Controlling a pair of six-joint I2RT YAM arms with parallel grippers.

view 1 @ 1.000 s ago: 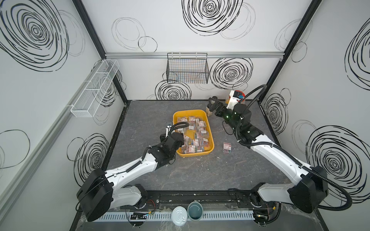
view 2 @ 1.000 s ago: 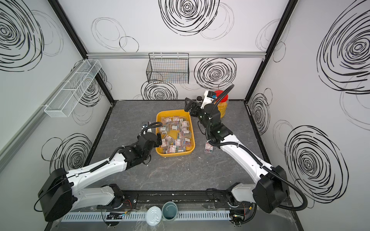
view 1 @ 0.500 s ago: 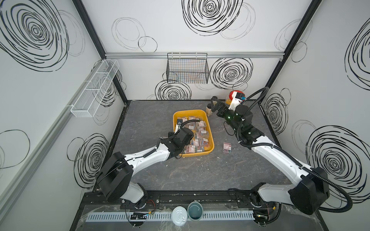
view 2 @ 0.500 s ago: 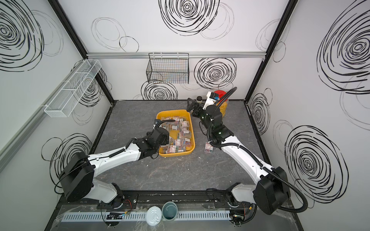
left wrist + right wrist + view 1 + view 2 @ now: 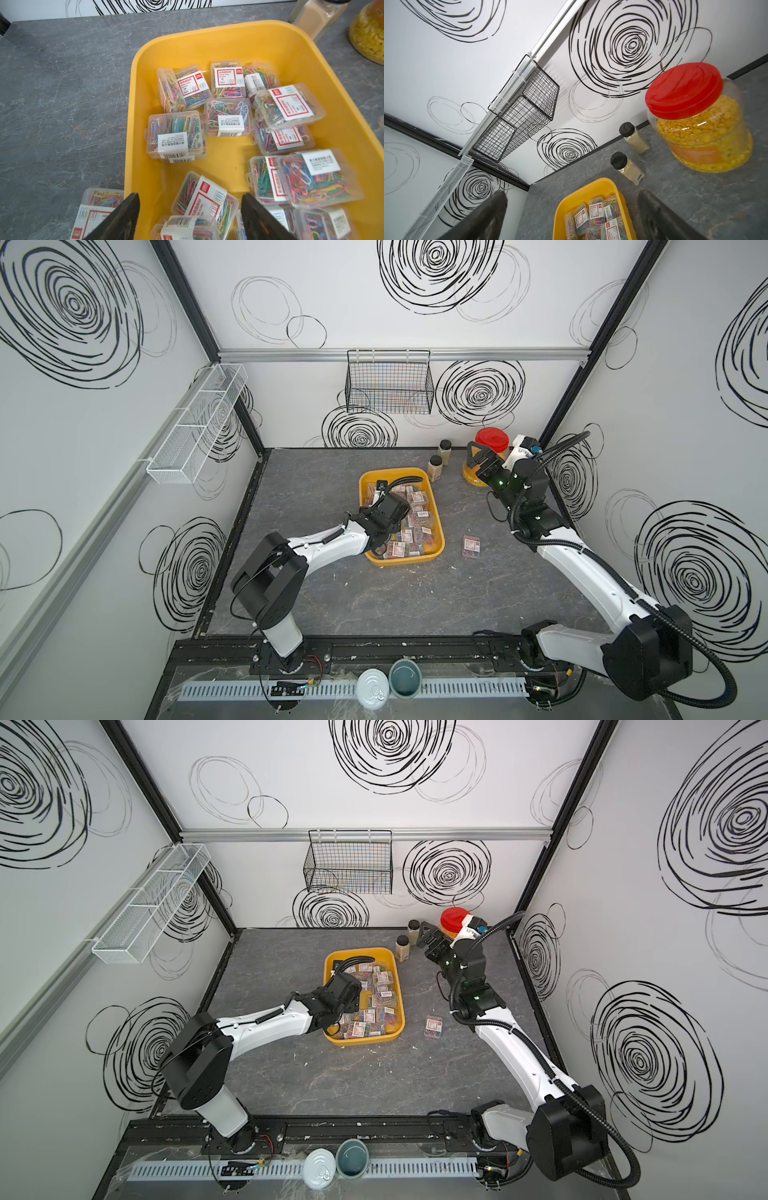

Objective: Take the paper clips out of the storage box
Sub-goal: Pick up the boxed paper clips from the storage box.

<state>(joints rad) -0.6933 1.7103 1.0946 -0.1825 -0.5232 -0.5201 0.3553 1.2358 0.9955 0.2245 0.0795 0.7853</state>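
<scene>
left gripper [image 5: 189, 195] perhaps entered storage box [image 5: 228, 41] beside bottles [image 5: 435, 469].

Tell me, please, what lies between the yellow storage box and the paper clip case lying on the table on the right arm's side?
Nothing: in both top views the stretch between the storage box and that case is bare tabletop.

Red-lid jar [image 5: 494, 438] nr 2 bottles [image 5: 435, 467]; blk wire basket [image 5: 389, 381].

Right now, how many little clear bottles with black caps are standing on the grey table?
2. One small black-capped bottle stands near the back wall. The other bottle stands nearer, just beyond the yellow plastic tray. None seem hidden.
</scene>
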